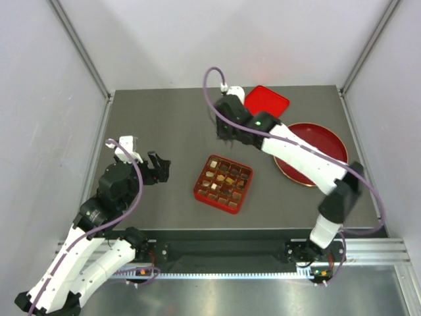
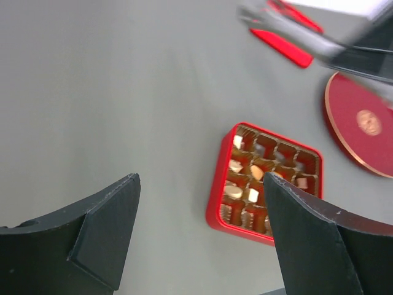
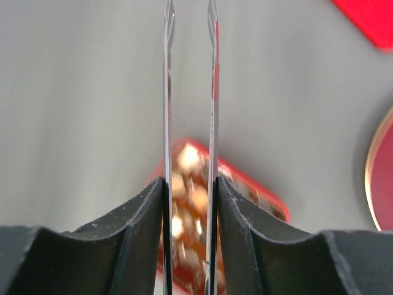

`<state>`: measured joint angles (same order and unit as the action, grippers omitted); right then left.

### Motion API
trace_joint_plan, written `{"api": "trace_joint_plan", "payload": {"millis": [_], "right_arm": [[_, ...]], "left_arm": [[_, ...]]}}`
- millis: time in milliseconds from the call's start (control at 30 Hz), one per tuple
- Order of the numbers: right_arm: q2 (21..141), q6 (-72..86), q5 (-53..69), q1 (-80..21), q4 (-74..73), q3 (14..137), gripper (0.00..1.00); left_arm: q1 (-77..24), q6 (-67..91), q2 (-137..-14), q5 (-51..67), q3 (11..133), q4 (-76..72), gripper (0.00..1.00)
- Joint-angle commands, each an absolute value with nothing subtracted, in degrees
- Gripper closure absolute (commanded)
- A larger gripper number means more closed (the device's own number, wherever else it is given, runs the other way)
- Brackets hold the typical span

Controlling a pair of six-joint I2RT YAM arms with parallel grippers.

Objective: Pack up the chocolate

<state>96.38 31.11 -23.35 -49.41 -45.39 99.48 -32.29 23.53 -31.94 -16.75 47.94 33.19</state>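
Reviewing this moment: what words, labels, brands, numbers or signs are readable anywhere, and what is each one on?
No readable text in any view.
Gold emblem at the centre of the round red dish: too blurred to read; cannot tell whether it holds letters.
Chocolates, gridded red tray, flat red lid: no lettering visible.

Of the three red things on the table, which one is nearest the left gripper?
The square gridded tray with the chocolates in it. The flat lid and round plate lie farther from the left gripper, toward the right.
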Motion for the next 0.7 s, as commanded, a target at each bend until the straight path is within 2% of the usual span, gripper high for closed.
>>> {"api": "trace_joint_plan", "payload": {"millis": [0,233,467,667], "right_arm": [[105.78,25.68,-28.03,-48.26,-38.07,108.35,0.62],[119.08,23.65,-23.48,-40.00,-32.36,119.34,0.60],[123.92,17.06,-21.97,-37.97,-19.90,116.11,0.57],[130.24,15.82,-24.43,-37.97,-17.31,118.82,0.55]], "left_arm": [[-32.43,25.05,-30.15,-15.55,50.80,34.19,0.14],[-32.43,23.65,-28.57,-17.93,49.57,35.86,0.14],[-32.43,23.99,-26.98,-16.70,45.71,33.66,0.14],[-32.43,23.73,-27.16,-16.61,45.17,34.01,0.14]]}}
